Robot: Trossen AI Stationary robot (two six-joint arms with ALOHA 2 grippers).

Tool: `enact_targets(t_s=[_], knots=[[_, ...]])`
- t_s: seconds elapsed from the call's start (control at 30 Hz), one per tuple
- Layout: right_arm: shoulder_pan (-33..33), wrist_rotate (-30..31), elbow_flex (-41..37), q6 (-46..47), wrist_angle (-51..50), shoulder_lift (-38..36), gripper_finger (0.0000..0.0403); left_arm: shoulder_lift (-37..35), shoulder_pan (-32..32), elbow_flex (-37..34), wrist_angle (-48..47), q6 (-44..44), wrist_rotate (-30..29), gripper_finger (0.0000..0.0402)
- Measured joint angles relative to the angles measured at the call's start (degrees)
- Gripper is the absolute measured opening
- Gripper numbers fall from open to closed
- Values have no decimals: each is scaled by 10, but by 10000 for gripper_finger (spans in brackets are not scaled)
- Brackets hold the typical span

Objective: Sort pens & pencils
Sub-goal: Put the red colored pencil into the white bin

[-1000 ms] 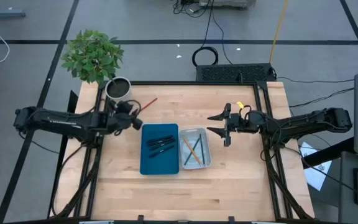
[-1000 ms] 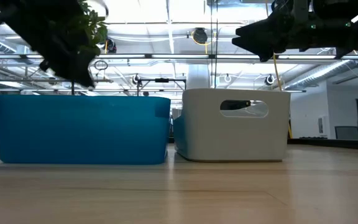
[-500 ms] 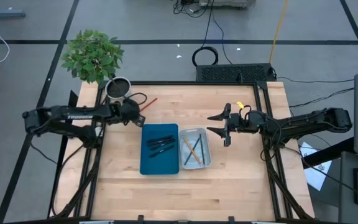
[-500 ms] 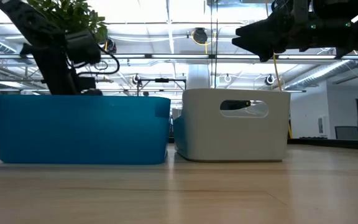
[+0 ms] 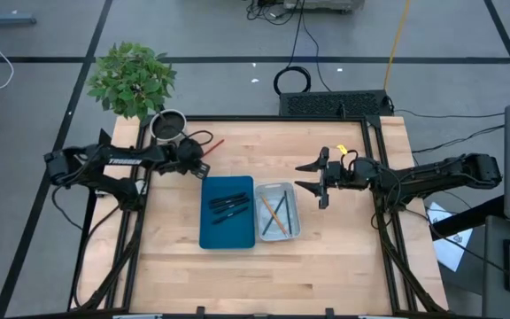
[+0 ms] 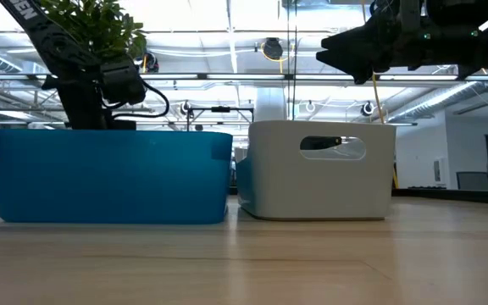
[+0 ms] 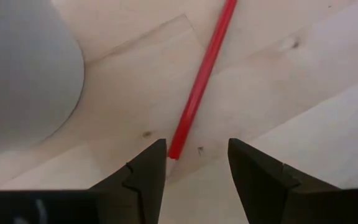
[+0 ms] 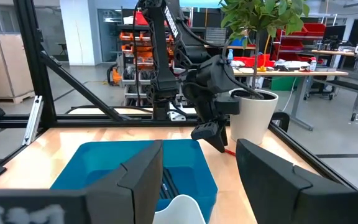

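We see one red pencil loose on the worktop, lying at a slant just beside the white plant pot and behind the blue tray; in the left wrist view its near end sits right between the fingers. The left end effector hangs low over that end, jaws spread with nothing between them but the pencil tip, no contact we can confirm. The pens lie in the blue tray, a few dark sticks near its middle. Three pencils, one orange and two darker, lie in the grey tray, which stands touching or just beside the blue one. So we judge the sort nearly done: only the red pencil looks left, and it needs to go to the grey tray. The right end effector waits in the air just beyond the grey tray's far-right corner, jaws wide, empty. For room: the pot and the plant crowd the pencil on one side, the blue tray's wall is close on the other, so the pick is tight. The front half of the worktop offers plenty of room.
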Motion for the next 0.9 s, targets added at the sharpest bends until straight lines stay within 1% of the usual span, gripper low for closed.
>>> enact_targets(t_s=[0.17, 0.4, 0.5, 0.63, 0.77, 0.9], knots=[[0, 0, 0, 0, 0, 0, 192, 2, 12, 0, -1, 9, 6, 177], [0, 0, 0, 0, 0, 0, 192, 0, 13, 0, 3, 26, 5, 177], [0, 0, 0, 0, 0, 0, 192, -9, 10, -1, 4, 33, 2, 177], [0, 0, 0, 0, 0, 0, 192, -34, 4, -2, 9, 45, 16, 177], [0, 0, 0, 4, -1, 0, 192, -61, -1, -2, -10, 31, -18, 177], [1, -1, 0, 13, -1, 0, 192, -58, -1, -5, -25, 25, -26, 177]])
